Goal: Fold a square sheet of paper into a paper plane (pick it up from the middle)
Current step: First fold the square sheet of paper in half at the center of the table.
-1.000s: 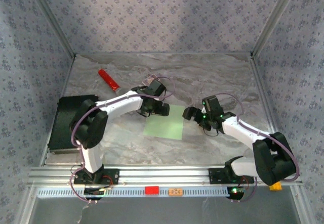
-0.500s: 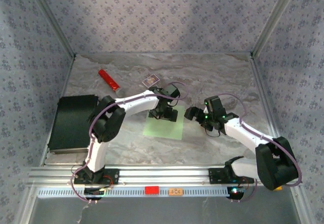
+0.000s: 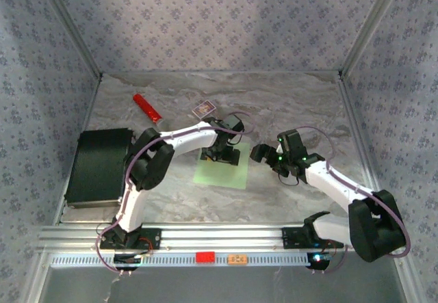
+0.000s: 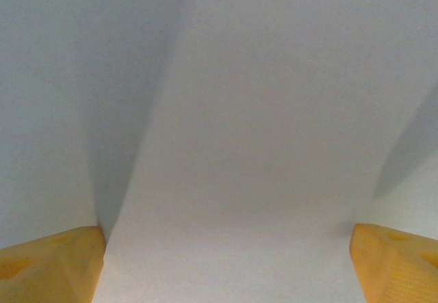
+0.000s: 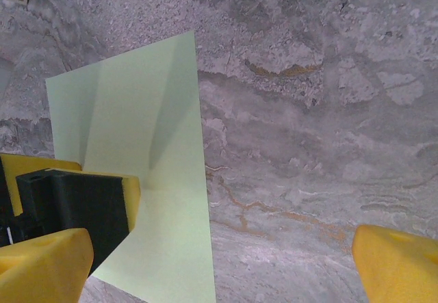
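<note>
sheet of paper (image 5: 137, 132) is reading as thin pale green paper, matt and smooth, no print on it. table (image 5: 308, 111) is looking like grey marble-pattern stone or laminate, veined, low sheen, slightly grainy up close; can't tell which. left fingers (image 4: 48, 265) and right fingers (image 5: 397, 262) are showing as yellow plastic, matt. arms (image 3: 178, 137) are wearing white plastic shells, semi-gloss, with black joints. front rail (image 3: 226, 234) is coming across as bare silvery metal, satin finish. box (image 3: 99, 166) is looking matt black. cylinder (image 3: 147, 108) is showing red and a bit shiny. walls (image 3: 219, 22) are looking like printed cloth or wallpaper, matt.
</note>
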`<state>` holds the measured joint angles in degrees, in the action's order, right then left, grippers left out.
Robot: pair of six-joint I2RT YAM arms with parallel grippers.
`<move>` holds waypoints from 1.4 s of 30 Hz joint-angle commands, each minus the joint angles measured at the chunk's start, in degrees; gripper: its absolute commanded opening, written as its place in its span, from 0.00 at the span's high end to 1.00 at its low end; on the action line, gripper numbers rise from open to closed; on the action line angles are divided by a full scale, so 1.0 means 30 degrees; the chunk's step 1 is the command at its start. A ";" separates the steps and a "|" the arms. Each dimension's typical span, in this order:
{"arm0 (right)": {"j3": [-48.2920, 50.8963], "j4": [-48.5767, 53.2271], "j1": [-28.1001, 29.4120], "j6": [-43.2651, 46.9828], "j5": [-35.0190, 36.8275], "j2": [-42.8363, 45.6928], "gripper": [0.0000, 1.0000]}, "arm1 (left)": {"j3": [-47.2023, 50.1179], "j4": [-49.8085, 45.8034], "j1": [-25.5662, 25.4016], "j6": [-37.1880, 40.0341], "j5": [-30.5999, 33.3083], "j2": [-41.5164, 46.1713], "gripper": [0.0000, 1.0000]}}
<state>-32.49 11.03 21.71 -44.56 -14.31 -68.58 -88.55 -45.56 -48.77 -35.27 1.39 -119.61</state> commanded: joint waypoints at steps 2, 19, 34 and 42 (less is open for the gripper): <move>0.0196 0.0328 -0.0101 0.0277 -0.0080 0.0289 0.01 | -0.0700 -0.0749 -0.0089 -0.0314 0.0266 -0.0368 0.08; 0.0554 0.0012 -0.0119 0.0145 -0.0095 0.0159 0.01 | 0.0076 -0.0583 -0.0215 -0.0570 0.0277 -0.1378 0.07; 0.0430 0.0277 -0.0127 0.0114 0.0023 0.0212 0.01 | 0.0488 -0.0013 -0.0375 -0.0845 0.0033 -0.1523 0.10; 0.0371 0.0360 -0.0119 0.0114 0.0085 0.0241 0.01 | 0.0628 0.0038 -0.0369 -0.0898 0.0025 -0.1744 0.11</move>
<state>-31.20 11.00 21.61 -44.56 -14.33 -68.55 -89.30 -45.87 -49.30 -36.77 3.49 -120.84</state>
